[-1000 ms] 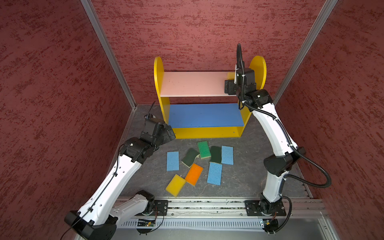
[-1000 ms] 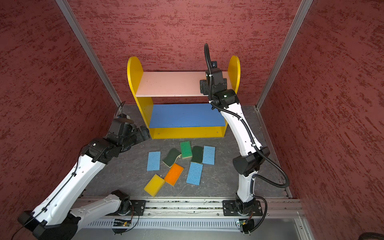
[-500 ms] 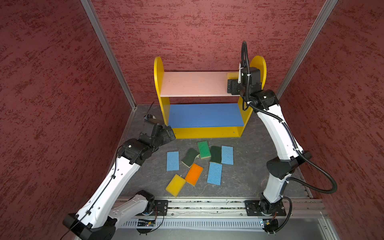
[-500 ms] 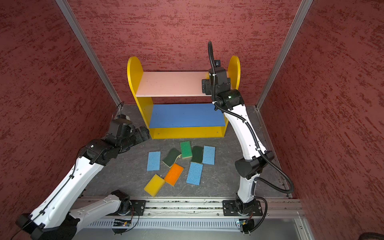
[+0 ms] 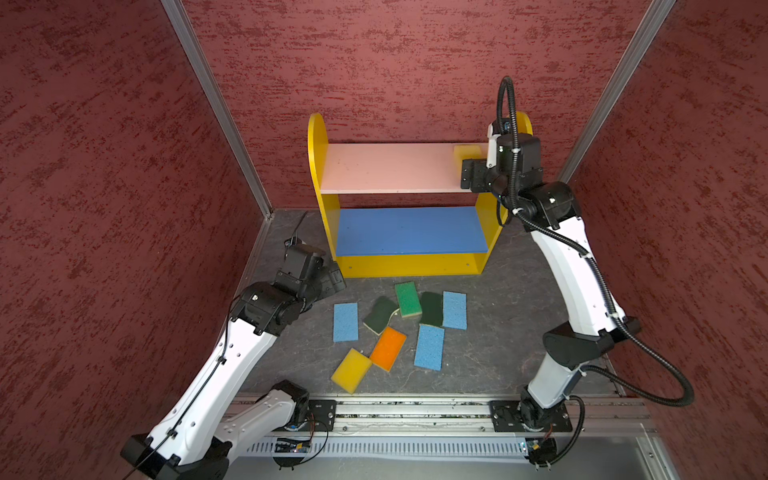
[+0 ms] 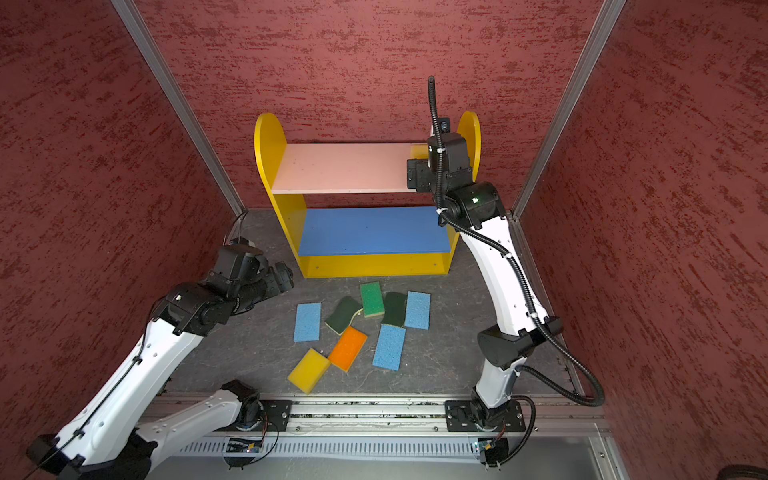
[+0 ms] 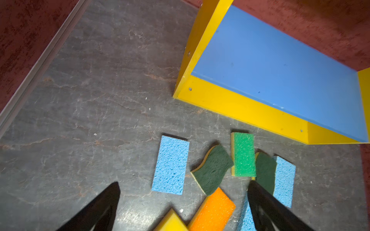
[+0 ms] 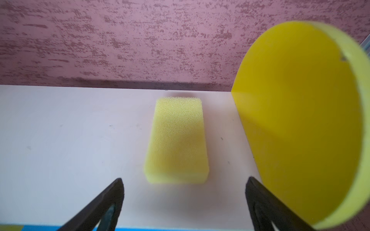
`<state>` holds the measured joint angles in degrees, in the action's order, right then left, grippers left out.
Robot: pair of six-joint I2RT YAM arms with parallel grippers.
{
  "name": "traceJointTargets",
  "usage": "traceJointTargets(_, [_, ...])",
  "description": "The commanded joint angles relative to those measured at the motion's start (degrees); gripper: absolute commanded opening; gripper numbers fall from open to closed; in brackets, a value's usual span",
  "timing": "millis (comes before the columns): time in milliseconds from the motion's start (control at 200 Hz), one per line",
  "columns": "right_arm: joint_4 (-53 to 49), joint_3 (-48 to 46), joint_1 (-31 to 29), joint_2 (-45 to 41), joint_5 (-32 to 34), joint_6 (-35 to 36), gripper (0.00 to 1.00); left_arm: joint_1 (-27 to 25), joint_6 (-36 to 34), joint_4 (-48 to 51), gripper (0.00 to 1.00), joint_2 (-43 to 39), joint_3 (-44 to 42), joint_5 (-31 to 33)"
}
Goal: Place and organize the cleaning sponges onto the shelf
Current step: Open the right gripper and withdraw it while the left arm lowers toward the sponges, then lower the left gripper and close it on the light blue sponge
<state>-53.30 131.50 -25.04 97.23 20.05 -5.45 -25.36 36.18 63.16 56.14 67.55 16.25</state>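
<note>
- Dark grey floor (image 5: 291, 345) enclosed by red textured walls (image 5: 415, 62). I look down on it from above the aluminium rail (image 5: 415, 415) that carries both arm bases.
- Nearest the rail lies the floor yellow sponge (image 5: 351, 370), one edge touching the orange sponge (image 5: 387, 348). The near blue sponge (image 5: 429, 347) lies just beside the orange one.
- Next row back: the left blue sponge (image 5: 345, 321) lies apart from the others. The first scourer (image 5: 380, 314), wavy and dark green on yellow, rests against the green-topped sponge (image 5: 407, 299). The second scourer (image 5: 431, 308) touches the right blue sponge (image 5: 454, 310).
- The left gripper (image 7: 184, 184) hangs over the floor at the left of the pile. Its fingers are spread wide with nothing between them.
- The shelf (image 5: 409, 265) stands at the back wall, beyond the pile, with its blue middle board (image 5: 409, 230) below the pink upper board (image 5: 395, 168).
- The right gripper (image 8: 184, 179) is at the right end of the pink upper board, fingers set wide apart and gripping nothing.
- The shelved yellow sponge (image 8: 177, 140) lies flat on the pink upper board, near the right side panel (image 8: 300, 120) and just past the fingertips. My wrist view is soft here, but the sponge appears clear of both fingers.
</note>
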Motion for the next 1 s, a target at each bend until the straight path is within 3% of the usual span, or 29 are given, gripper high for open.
traceJointTargets(0, [0.29, -6.07, -0.49, -6.72, -3.91, -2.14, 0.96, -0.21, -0.25, 3.96, 0.99, -0.93, -3.04, 0.59])
traceJointTargets(276, [7.33, -26.38, -0.54, -22.9, -11.45, -7.4, 0.99, -1.95, -1.89, 1.45, 1.0, -1.2, -11.95, -4.18])
traceJointTargets(556, [12.47, -49.16, -0.4, -33.48, -20.57, -15.15, 0.99, -5.66, 2.61, -6.45, 0.99, -0.54, -20.69, -7.62])
traceJointTargets(812, [18.1, -66.19, 0.56, -41.26, -25.35, -22.93, 0.99, -6.47, 4.6, -10.16, 0.99, 7.3, -23.5, -5.26])
traceJointTargets(997, [17.86, -72.7, 2.02, -45.01, -26.92, -24.95, 0.99, -7.39, 4.42, -13.19, 1.0, 12.77, -24.22, -5.23])
